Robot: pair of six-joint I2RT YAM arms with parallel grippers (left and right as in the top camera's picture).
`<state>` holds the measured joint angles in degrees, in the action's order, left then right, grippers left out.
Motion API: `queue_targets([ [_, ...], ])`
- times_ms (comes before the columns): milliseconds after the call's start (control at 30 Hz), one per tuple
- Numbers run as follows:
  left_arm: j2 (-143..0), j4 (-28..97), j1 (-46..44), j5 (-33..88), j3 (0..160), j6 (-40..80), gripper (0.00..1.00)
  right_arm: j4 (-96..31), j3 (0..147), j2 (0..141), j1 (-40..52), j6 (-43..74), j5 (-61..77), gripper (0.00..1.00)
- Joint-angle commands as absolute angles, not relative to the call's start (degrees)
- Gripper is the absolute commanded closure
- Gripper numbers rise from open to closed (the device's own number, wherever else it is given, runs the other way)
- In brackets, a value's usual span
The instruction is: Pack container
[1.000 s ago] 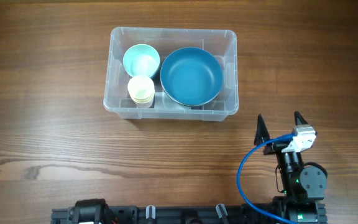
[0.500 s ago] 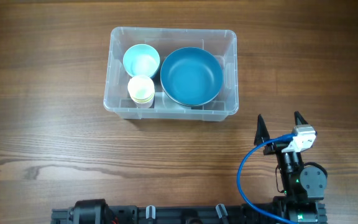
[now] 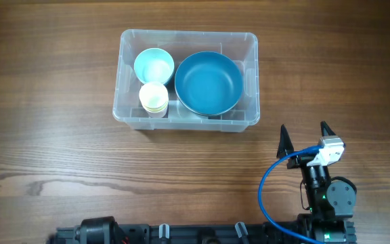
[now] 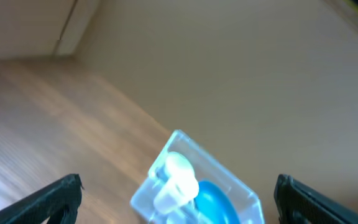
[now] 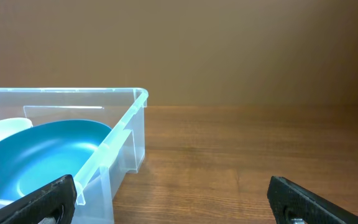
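Widely splayed right end effector (image 3: 304,131), empty

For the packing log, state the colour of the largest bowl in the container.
The largest bowl is teal blue, clearest in the overhead view.

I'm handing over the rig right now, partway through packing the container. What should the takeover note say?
Left end effector: open, empty, held well back from the container.
Right end effector: open, empty, off the container's near right corner and not touching it.
The container stands upright on the table; no lid is in view.
Done: the large blue bowl sits in the container's right half. The small light-blue bowl and the stack of pale yellow cups sit in its left half.
Left: no other item to pack shows in any view. Confirm before ending.
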<state>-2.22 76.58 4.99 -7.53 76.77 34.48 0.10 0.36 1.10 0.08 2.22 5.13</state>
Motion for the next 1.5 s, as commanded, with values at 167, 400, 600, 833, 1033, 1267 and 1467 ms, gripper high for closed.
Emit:
queue_targets([
  [167,-0.3,34.2,5.3,1.8,39.6,39.9,0.0,0.4,0.3,0.4,0.4,1.5,5.9,0.0],
  [400,-0.2,12.5,4.7,2.8,16.5,38.0,0.0,0.4,0.3,0.4,0.4,1.5,5.9,0.0],
  [600,-0.2,7.7,3.2,5.2,10.1,21.6,0.0,0.4,0.3,0.4,0.4,1.5,5.9,0.0],
  [833,-0.2,10.4,1.4,5.7,9.1,8.5,0.0,0.4,0.3,0.4,0.4,1.5,5.9,0.0],
  [1033,-0.2,11.7,1.0,5.3,8.0,6.2,0.0,0.4,0.3,0.4,0.4,1.5,5.9,0.0],
  [1267,-0.2,11.6,1.0,5.3,6.2,6.2,0.0,0.4,0.3,0.4,0.4,1.5,5.9,0.0],
  [1467,-0.2,11.6,0.2,5.1,3.8,6.2,0.0,0.4,0.3,0.4,0.4,1.5,5.9,0.01],
])
